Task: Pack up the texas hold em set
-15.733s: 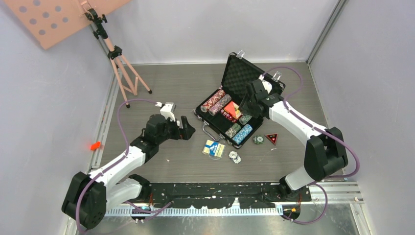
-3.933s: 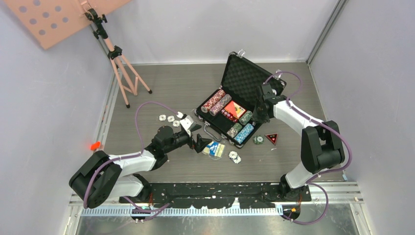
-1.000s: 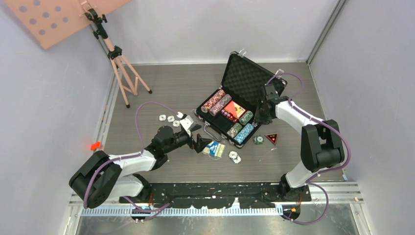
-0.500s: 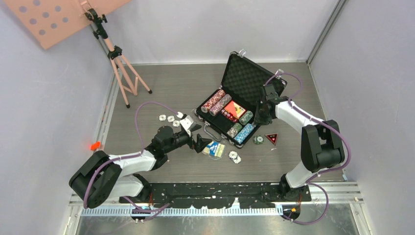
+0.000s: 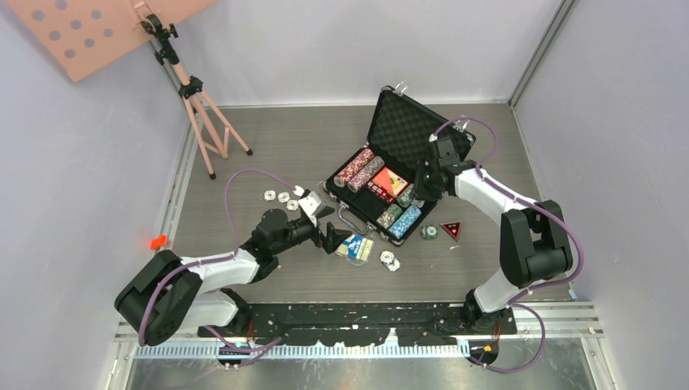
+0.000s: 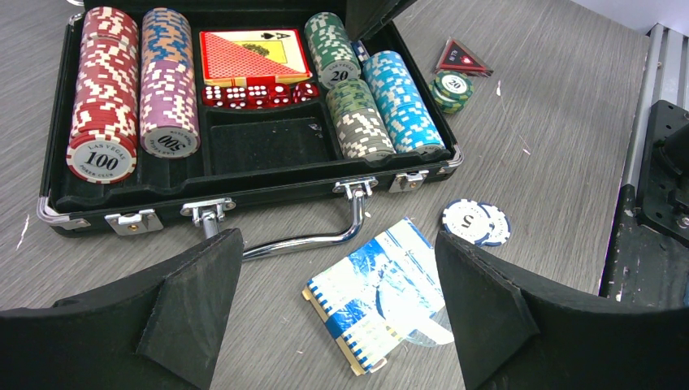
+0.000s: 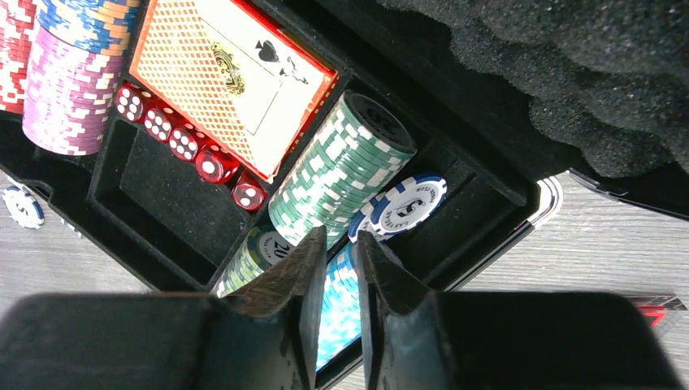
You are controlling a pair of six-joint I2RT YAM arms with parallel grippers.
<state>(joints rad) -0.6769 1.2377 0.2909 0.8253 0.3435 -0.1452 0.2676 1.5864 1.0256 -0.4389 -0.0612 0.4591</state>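
Black foam-lined briefcase (image 5: 406,130) lies open; I see my right gripper (image 7: 340,240) nearly closed above its chip rows (image 7: 341,171), my left gripper (image 6: 335,244) spread wide over the blue deck (image 6: 378,292).

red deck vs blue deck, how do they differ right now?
Place: the red deck sits in the briefcase next to the dice; the blue deck lies on the table outside it.
Pose: red deck square in its slot; blue deck skewed.
Cover: blue deck has what looks like loose clear film; red deck shows none.
Both lie flat.
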